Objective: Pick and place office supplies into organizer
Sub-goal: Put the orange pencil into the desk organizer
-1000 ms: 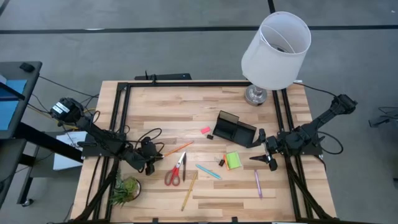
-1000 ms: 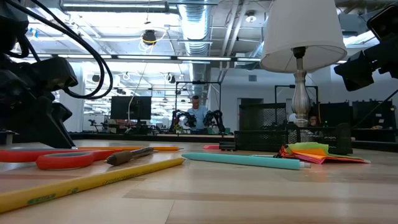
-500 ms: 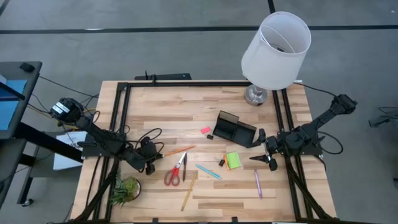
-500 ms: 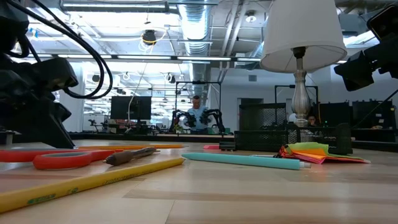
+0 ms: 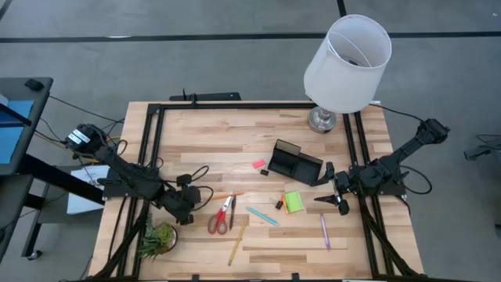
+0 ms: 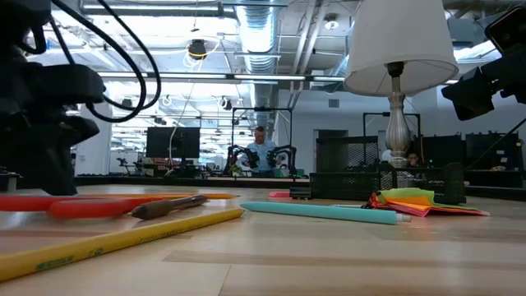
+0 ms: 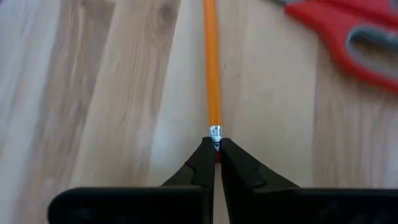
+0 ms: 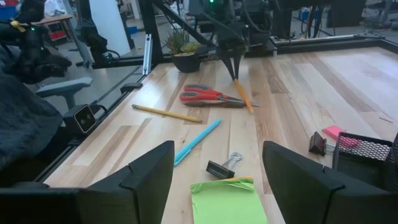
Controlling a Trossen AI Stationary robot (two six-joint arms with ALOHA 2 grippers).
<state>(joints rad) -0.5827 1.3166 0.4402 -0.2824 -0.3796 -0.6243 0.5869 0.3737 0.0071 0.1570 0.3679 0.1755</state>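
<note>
left claw (image 7: 215,163) clenched on eraser end of orange pencil (image 7: 212,68), pencil flat on tabletop (image 5: 235,141) running straight ahead of claw, red-handled scissors (image 5: 221,216) just beside, right claw (image 5: 335,197) released, near organizer (image 5: 296,163)

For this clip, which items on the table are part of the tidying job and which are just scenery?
Job: organizer, orange pencil (left gripper shut on it), scissors, yellow pencil, teal pen, purple pen, sticky pad, pink eraser, binder clip.

Scenery: lamp, plant.
</note>
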